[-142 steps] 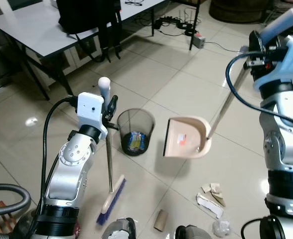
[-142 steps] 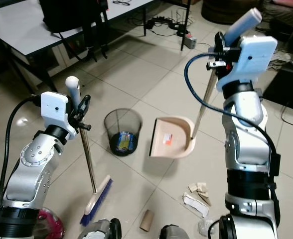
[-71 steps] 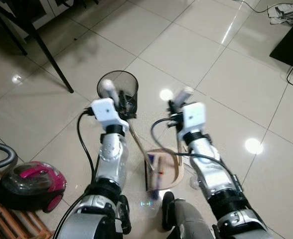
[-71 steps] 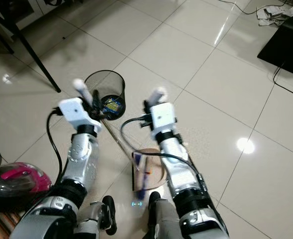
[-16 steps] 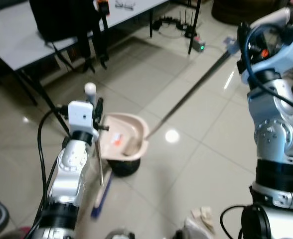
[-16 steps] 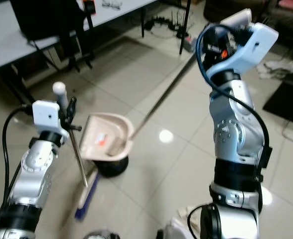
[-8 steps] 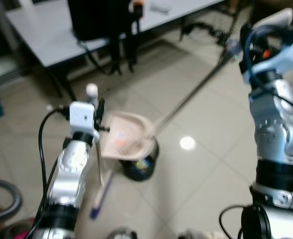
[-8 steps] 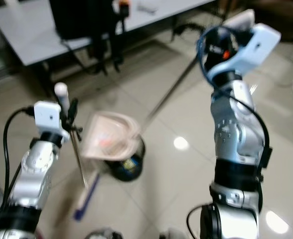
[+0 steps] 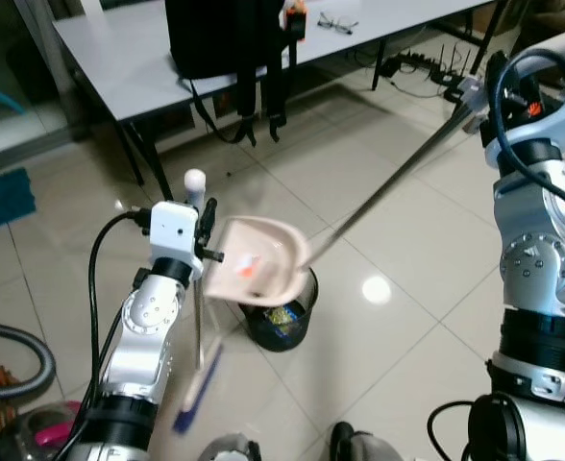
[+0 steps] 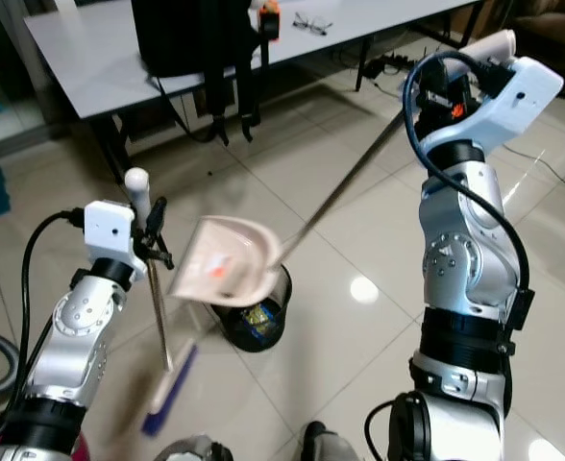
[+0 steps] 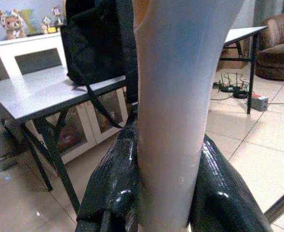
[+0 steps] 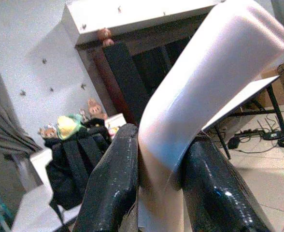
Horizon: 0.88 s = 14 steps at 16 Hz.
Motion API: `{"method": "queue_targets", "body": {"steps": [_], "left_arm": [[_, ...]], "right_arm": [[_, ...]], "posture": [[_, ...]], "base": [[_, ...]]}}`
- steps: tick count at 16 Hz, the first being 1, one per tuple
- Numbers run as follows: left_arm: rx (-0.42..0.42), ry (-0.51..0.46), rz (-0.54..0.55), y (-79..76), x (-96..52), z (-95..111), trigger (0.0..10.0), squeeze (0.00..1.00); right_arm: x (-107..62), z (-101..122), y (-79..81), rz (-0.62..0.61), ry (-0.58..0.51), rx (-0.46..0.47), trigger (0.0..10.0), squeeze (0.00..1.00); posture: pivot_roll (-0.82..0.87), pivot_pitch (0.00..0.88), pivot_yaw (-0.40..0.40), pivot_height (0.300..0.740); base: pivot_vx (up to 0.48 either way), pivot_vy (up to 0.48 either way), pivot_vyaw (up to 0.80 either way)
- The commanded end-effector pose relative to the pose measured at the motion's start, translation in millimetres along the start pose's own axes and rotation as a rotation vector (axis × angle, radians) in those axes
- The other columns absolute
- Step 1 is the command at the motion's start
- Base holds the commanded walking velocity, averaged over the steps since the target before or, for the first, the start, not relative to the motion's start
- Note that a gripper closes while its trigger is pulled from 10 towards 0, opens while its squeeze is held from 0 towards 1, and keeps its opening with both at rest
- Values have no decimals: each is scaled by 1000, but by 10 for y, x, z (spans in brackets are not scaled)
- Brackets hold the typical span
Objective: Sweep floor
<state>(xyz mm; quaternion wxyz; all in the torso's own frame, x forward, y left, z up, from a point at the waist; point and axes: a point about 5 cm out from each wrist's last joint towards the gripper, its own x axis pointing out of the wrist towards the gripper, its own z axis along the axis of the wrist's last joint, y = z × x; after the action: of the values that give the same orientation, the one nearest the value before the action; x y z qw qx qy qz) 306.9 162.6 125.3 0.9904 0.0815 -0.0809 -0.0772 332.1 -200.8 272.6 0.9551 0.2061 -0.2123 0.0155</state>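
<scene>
My left gripper (image 9: 204,216) is shut on the white handle of the broom (image 9: 198,317), which hangs upright with its blue bristles (image 9: 196,394) near the floor. My right gripper (image 10: 446,91) is shut on the long metal handle of the beige dustpan (image 9: 256,273). The dustpan is tilted above the black mesh wastebasket (image 9: 282,319), partly covering its opening. Colourful wrappers lie inside the basket. In the left wrist view the black fingers (image 11: 115,179) clamp the white broom handle (image 11: 173,96). In the right wrist view the fingers (image 12: 115,179) clamp the white dustpan grip (image 12: 205,101).
A grey table (image 9: 138,58) with black legs stands behind, carrying a black backpack (image 9: 225,38) and glasses (image 9: 335,21). Cables and a power strip (image 9: 422,72) lie on the tiled floor at the back right. A vacuum hose (image 9: 13,370) curls at the lower left.
The camera shifted, bringing the table nearer into view. The dustpan stays tilted over the wastebasket, and the broom still hangs in my left gripper.
</scene>
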Motion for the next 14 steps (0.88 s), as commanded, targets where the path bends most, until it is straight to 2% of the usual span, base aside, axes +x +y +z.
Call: {"method": "queue_targets", "body": {"steps": [1, 3, 4, 7, 10, 12, 14], "left_arm": [[7, -10, -11, -3, 11, 32, 10000, 0], [3, -6, -14, -8, 9, 25, 10000, 0], [1, -3, -14, -5, 8, 16, 10000, 0], [-4, 1, -14, -7, 9, 11, 10000, 0], [-6, 4, -10, -9, 2, 7, 10000, 0], [-4, 5, -9, -2, -1, 1, 10000, 0], [-1, 7, -6, 5, -4, -7, 10000, 0]], "right_arm": [[-6, 119, -10, -12, -75, 10, 10000, 0], [-11, 124, -18, -10, -86, -27, 10000, 0], [-18, 130, 9, 20, -99, -82, 10000, 0], [-29, 106, 163, 138, -138, -187, 10000, 0], [-26, -44, 324, 259, -160, -333, 10000, 0], [-32, -111, 419, 325, -185, -379, 10000, 0], [-54, -230, 584, 421, -222, -400, 10000, 0]], "posture": [[5, 92, 50, 740], [4, 93, 51, 740], [4, 93, 51, 740], [2, 95, 52, 740], [5, 94, 51, 740], [6, 95, 52, 740], [7, 95, 53, 740]], "base": [[0, 0, 0], [0, 0, 0], [0, 0, 0], [0, 0, 0], [0, 0, 0], [0, 0, 0], [0, 0, 0]]}}
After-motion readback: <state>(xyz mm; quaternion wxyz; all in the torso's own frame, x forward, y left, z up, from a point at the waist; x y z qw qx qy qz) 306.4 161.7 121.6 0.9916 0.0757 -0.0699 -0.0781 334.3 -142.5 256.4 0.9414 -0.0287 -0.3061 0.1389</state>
